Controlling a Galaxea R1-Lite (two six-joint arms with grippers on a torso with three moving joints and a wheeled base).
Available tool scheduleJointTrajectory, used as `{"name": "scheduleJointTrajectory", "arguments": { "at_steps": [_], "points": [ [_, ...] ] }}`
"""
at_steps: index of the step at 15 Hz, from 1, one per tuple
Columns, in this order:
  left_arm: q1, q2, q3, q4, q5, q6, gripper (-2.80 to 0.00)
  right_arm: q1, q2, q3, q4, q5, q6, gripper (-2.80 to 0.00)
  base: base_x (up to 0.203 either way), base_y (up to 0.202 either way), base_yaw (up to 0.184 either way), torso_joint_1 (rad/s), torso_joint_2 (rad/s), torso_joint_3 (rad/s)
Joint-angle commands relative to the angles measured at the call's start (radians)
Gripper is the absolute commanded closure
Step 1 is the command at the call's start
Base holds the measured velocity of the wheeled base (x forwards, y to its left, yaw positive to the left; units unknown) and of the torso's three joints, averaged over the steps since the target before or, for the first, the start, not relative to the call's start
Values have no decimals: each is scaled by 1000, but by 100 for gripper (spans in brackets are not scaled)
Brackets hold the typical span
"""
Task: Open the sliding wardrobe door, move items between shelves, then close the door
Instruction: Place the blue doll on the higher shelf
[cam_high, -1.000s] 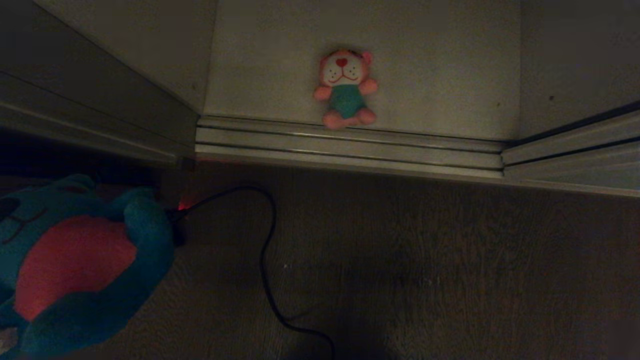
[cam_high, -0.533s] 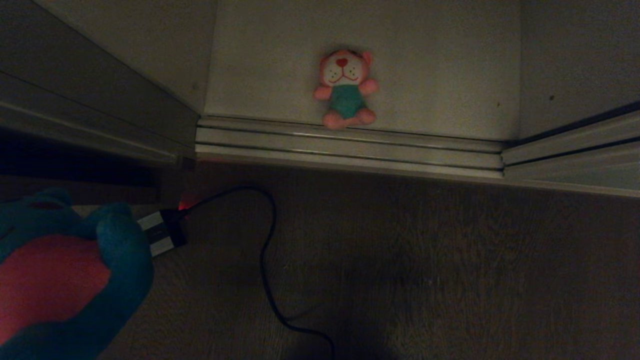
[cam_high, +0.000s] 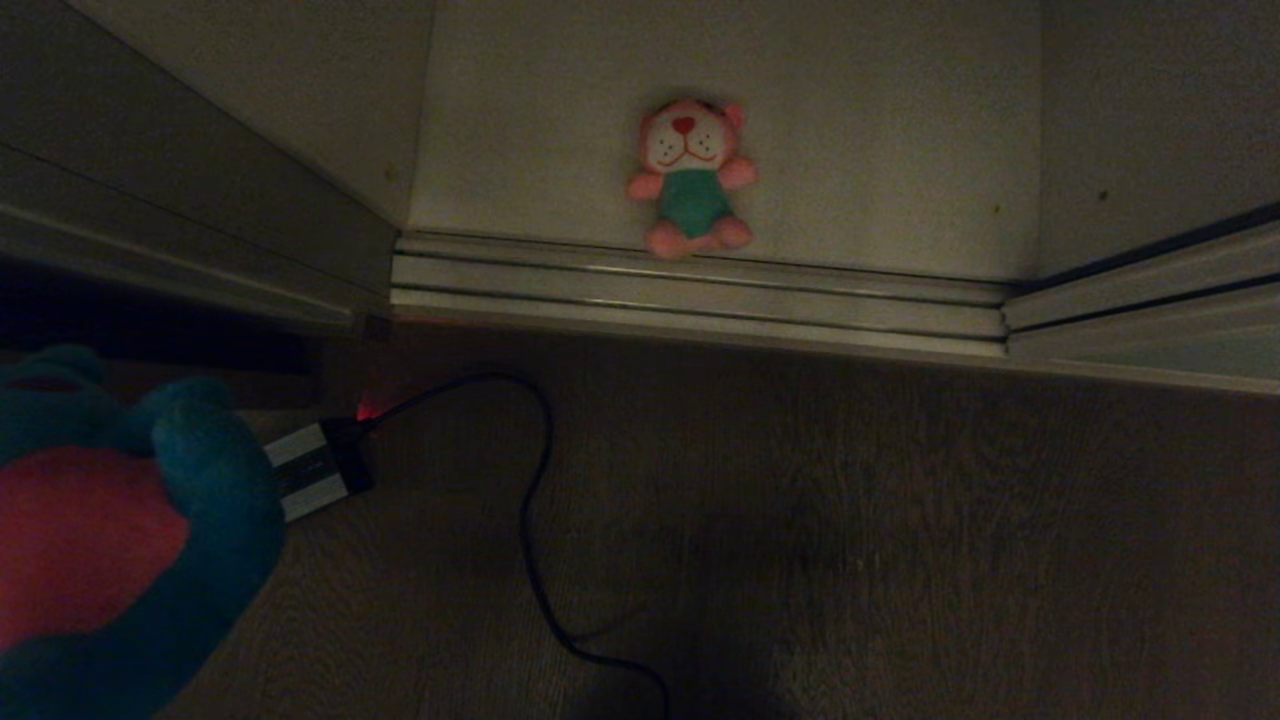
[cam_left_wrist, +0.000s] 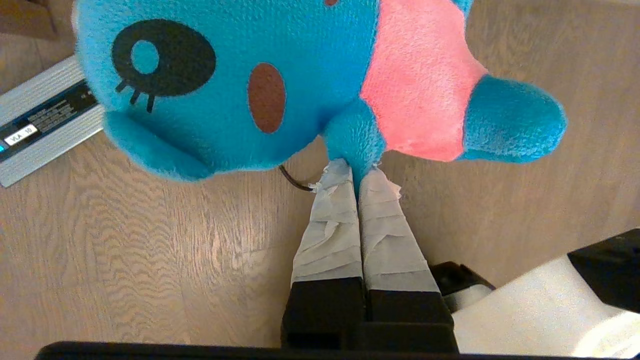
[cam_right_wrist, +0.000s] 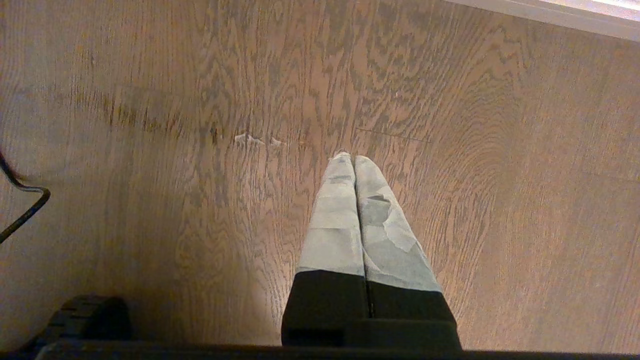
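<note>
**Blue toy hanging from the left gripper above the floor**

The left gripper (cam_left_wrist: 356, 172) is pointing down toward the wood floor (cam_high: 800, 520), its taped fingers (cam_left_wrist: 332, 220) clenching a limb of the blue toy (cam_left_wrist: 240, 85), which is hanging at the near left of the head view. The right gripper (cam_right_wrist: 353, 161) is hanging over bare floor, pressed together and holding nothing. Just beyond the blue toy, a silver box (cam_high: 315, 468) with a black cable (cam_high: 530, 520) is lying on the floor. Farther off, past the door track (cam_high: 700, 300), the pink toy (cam_high: 690, 178) is sitting on the shelf (cam_high: 900, 150), near its front edge.
</note>
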Motion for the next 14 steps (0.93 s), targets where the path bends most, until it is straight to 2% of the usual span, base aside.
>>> {"name": "scheduleJointTrajectory", "arguments": {
  "at_steps": [1,5,14],
  "points": [
    [1,6,-5,23,-3,0,0,0,0,3,0,0,-1,0,0,0,0,0,0,0],
    [-1,1,1,13,-1,13,0,0,0,3,0,0,-1,0,0,0,0,2,4,97],
    [-1,-3,-2,-3,-1,16,0,0,0,3,0,0,-1,0,0,0,0,2,4,199]
  ]
}}
